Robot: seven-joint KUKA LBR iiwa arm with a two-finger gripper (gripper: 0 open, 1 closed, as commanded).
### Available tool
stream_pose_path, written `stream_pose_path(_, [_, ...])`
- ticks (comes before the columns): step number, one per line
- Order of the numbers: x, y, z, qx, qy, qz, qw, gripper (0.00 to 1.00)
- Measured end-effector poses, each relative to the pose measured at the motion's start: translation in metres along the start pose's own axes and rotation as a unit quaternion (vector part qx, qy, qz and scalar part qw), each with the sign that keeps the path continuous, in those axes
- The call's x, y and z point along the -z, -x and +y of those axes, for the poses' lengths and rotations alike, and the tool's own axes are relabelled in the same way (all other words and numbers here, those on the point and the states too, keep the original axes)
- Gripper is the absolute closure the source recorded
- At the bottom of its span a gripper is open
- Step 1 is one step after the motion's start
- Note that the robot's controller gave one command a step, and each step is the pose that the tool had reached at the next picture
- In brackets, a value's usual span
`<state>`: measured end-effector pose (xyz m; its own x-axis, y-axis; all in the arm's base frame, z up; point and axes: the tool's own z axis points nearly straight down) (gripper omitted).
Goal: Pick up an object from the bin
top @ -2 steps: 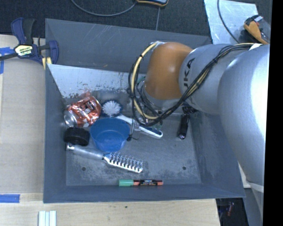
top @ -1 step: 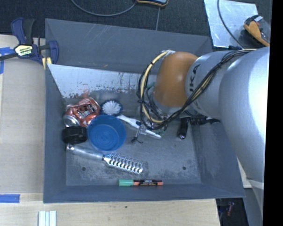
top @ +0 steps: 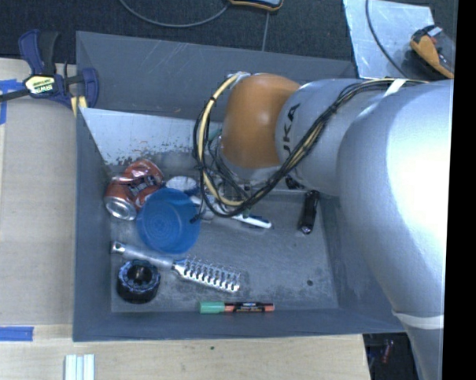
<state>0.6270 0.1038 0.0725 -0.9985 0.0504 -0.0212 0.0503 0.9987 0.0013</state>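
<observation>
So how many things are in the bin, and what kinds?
Markers or pens: 3 (green-capped marker, white pen, black pen)
Crushed can: 1
Blue bowl: 1
Silver brush: 1
Black round lid: 1
Total: 7 in plain sight

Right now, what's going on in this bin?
The arm hangs low over the middle of the bin, its orange-covered wrist just above a blue cup and a white pen. I can't see it holding anything. A crushed red can, a silver brush, a black round part and a black marker lie around it.
</observation>
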Motion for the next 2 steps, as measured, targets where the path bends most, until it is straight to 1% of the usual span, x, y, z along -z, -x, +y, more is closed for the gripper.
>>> stream_pose_path(2, [0.0056, -0.0003, -0.0005, 0.001, 0.0, -0.0003, 1.0, 1.0])
